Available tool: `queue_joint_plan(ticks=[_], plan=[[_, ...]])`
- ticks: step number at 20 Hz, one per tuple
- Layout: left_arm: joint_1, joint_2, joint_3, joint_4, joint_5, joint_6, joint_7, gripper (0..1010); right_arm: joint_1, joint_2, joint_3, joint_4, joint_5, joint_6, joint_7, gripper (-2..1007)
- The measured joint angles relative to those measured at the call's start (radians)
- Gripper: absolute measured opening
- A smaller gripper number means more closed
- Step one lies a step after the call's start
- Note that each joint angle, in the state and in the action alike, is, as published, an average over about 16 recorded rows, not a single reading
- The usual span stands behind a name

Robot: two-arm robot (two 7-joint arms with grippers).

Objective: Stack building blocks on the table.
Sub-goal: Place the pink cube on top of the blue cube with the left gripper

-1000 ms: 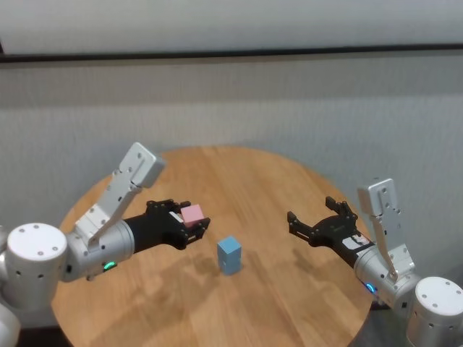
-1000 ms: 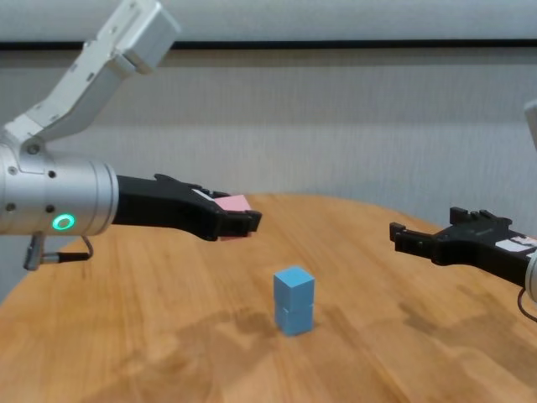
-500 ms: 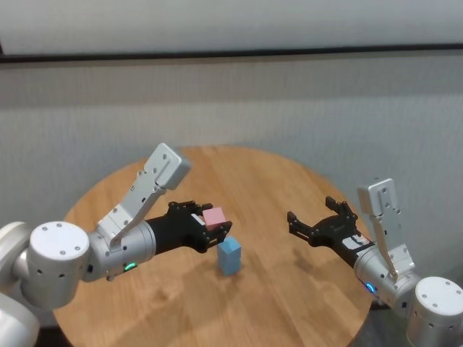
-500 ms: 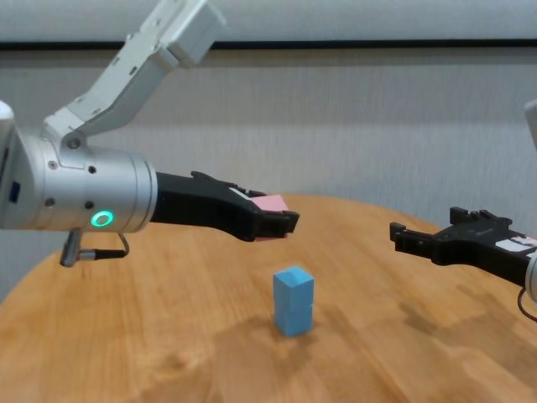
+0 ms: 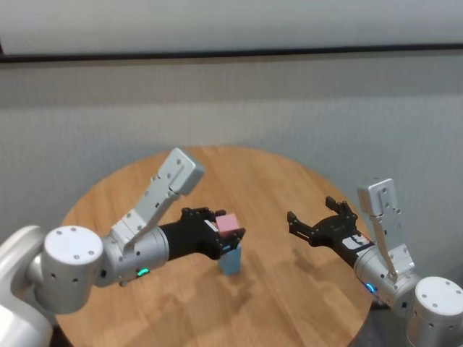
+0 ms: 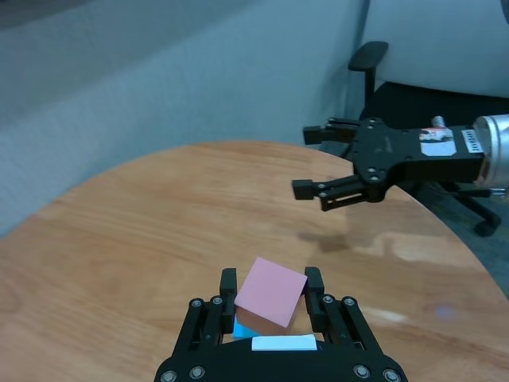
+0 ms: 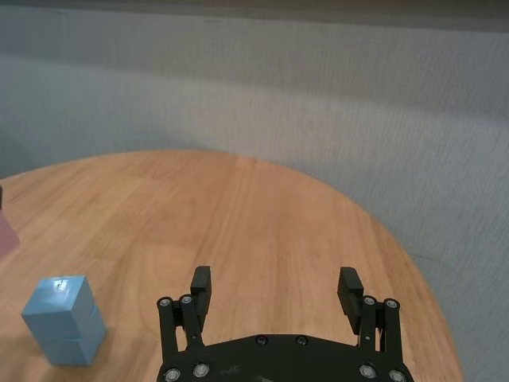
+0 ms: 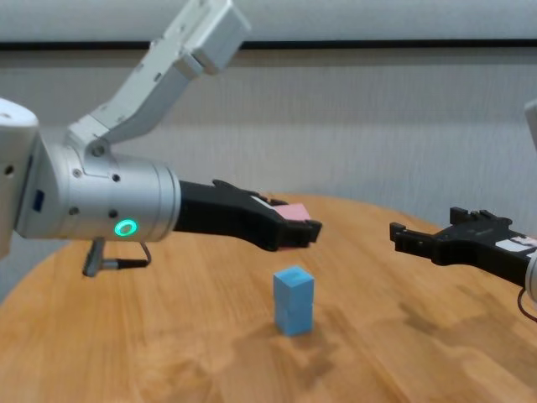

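The left gripper (image 5: 230,233) pinches the pink cube (image 5: 228,223) between its fingers, tilted, in the air just above the two light blue cubes (image 8: 294,300), which stand stacked near the middle of the table (image 5: 289,296). At about three o'clock from that stack, well apart, the right gripper (image 5: 317,218) hovers over the table with its fingers spread wide, holding nothing.

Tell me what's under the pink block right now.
The pink block, held in the left hand, hangs over the blue stack with a gap between them. From the left wrist only a blue corner shows beneath it; the rest is covered.
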Motion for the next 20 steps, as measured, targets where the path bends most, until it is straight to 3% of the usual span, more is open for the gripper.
queue_joint_plan(ticks=[10, 20], plan=[[-0.019, -0.028, 0.019, 0.063, -0.009, -0.014, -0.008, 528, 0.0, 0.0, 0.0, 0.0, 0.0, 0.0, 0.0, 1004], [-0.058, -0.06, 0.012, 0.148, -0.027, -0.031, -0.005, 528, 0.0, 0.0, 0.0, 0.0, 0.0, 0.0, 0.0, 1004]])
